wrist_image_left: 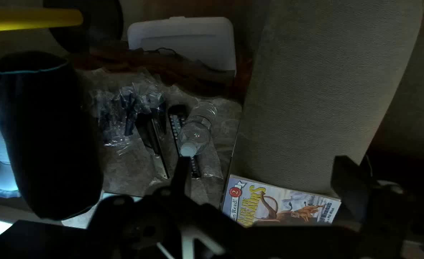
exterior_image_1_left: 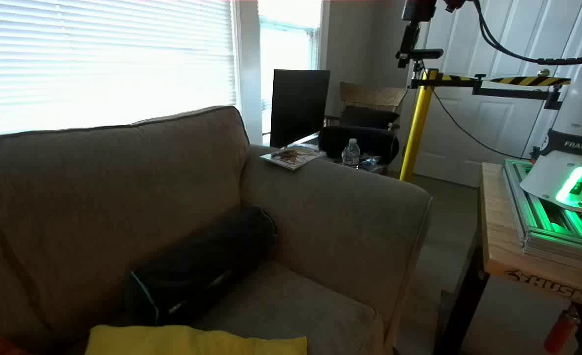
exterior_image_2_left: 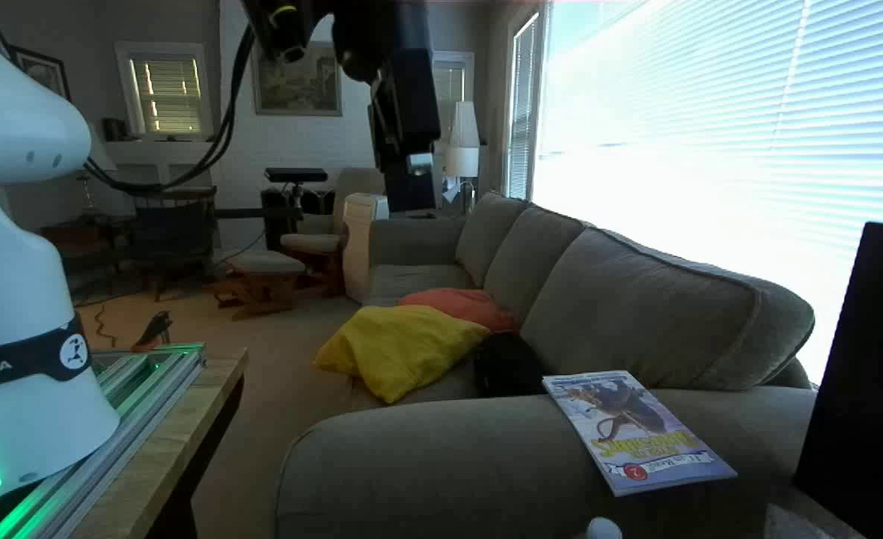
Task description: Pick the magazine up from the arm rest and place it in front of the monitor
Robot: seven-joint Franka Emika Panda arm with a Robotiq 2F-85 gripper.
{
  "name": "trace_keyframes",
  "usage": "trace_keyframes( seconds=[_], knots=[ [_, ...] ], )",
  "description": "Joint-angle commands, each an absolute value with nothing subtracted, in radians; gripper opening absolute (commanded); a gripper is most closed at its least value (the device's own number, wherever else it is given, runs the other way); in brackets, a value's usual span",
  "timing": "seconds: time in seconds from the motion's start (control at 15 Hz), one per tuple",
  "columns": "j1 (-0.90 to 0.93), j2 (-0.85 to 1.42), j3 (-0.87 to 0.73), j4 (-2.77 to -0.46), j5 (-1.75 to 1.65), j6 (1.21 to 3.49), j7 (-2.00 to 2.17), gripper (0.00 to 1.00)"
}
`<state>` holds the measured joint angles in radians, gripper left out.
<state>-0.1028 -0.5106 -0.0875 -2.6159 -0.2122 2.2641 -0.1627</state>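
Note:
The magazine (exterior_image_1_left: 293,156) lies flat on the far end of the sofa's arm rest (exterior_image_1_left: 350,202), in front of the back cushion. In an exterior view its cover (exterior_image_2_left: 632,430) faces up on the arm rest (exterior_image_2_left: 441,449). The monitor (exterior_image_1_left: 299,108) stands upright just beyond the arm rest; its dark panel also shows at the edge of an exterior view (exterior_image_2_left: 864,382). My gripper (exterior_image_2_left: 411,198) hangs well above the sofa. In the wrist view the gripper (wrist_image_left: 264,162) is open and empty, with the magazine (wrist_image_left: 284,205) below between its fingers, partly hidden by the gripper body.
A water bottle (wrist_image_left: 197,131), a remote (wrist_image_left: 176,124) and plastic-wrapped items (wrist_image_left: 125,111) lie on a surface beside the arm rest. A yellow pole (exterior_image_1_left: 416,133) holds a camera bar. A black bolster (exterior_image_1_left: 207,266) and yellow pillow (exterior_image_2_left: 404,348) are on the sofa.

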Motion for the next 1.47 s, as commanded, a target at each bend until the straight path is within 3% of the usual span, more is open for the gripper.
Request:
trace_keyframes(
  seconds=[0.0,0.33,1.13,1.4],
  knots=[
    [-0.101,-0.511,-0.089,-2.614,-0.213,2.261,-0.162,1.00],
    [-0.101,-0.511,-0.089,-2.614,-0.213,2.261,-0.162,1.00],
    [-0.104,0.129,-0.140,-2.107,0.022,2.073,-0.143,1.00],
    [-0.115,0.243,-0.140,-1.979,0.013,2.161,0.021,1.00]
  ],
)
